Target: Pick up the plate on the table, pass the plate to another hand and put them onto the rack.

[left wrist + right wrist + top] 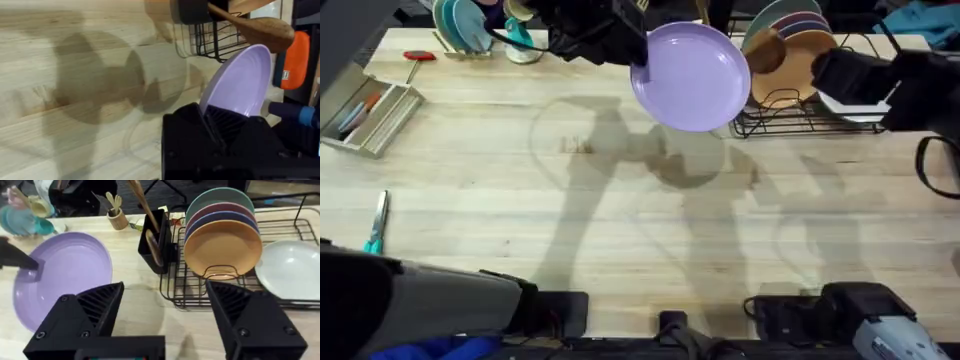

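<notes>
The lavender plate point(692, 78) hangs tilted above the back of the table point(620, 220), just left of the black wire rack point(790, 120). My left gripper point(642, 72) is shut on the plate's left rim; in the left wrist view the plate point(242, 80) rises from between that gripper's point(212, 122) fingers. My right gripper point(840, 78) hovers in front of the rack, to the right of the plate, not touching it. In the right wrist view this gripper point(165, 325) stands wide open, with the plate point(65, 280) to one side and the rack point(300, 302) to the other.
The rack holds an orange-tan plate point(222, 247) in front of several coloured ones, a white dish point(290, 267) and a dark utensil holder point(155, 245). A small rack with teal plates point(460, 25), a pen tray point(370, 115) and scissors point(375, 232) lie at the left.
</notes>
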Controlling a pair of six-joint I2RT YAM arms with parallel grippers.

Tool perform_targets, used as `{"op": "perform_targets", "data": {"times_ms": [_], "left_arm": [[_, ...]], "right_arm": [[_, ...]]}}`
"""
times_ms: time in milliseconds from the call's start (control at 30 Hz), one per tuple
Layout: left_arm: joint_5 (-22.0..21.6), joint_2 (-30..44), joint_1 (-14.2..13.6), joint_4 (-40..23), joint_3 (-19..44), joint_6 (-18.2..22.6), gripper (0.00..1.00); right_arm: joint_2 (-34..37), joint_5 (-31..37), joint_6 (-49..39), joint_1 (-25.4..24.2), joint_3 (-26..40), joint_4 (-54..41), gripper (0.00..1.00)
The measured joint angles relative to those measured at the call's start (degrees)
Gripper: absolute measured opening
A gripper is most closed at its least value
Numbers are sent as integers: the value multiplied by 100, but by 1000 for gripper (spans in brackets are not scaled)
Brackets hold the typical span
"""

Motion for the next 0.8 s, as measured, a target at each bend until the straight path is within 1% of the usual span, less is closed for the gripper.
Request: {"op": "perform_targets", "data": {"times_ms": [167, 333, 467, 567, 800], "left_arm": [[106, 0, 0, 0, 0, 42, 42], [108, 0, 0, 0, 0, 82, 43], [110, 0, 0, 0, 0, 85, 44], [110, 0, 0, 0, 0, 87, 42], [113, -2, 0, 0, 0, 87, 42]], "right_arm": [[27, -114, 512, 0, 0, 8, 995], [235, -592, 883, 0, 17, -3, 996], [539, -911, 1095, 0, 224, -103, 995], [774, -1038, 1215, 0, 544, -480, 995], [1418, -1155, 1312, 0, 1765, -1974, 995]]}}
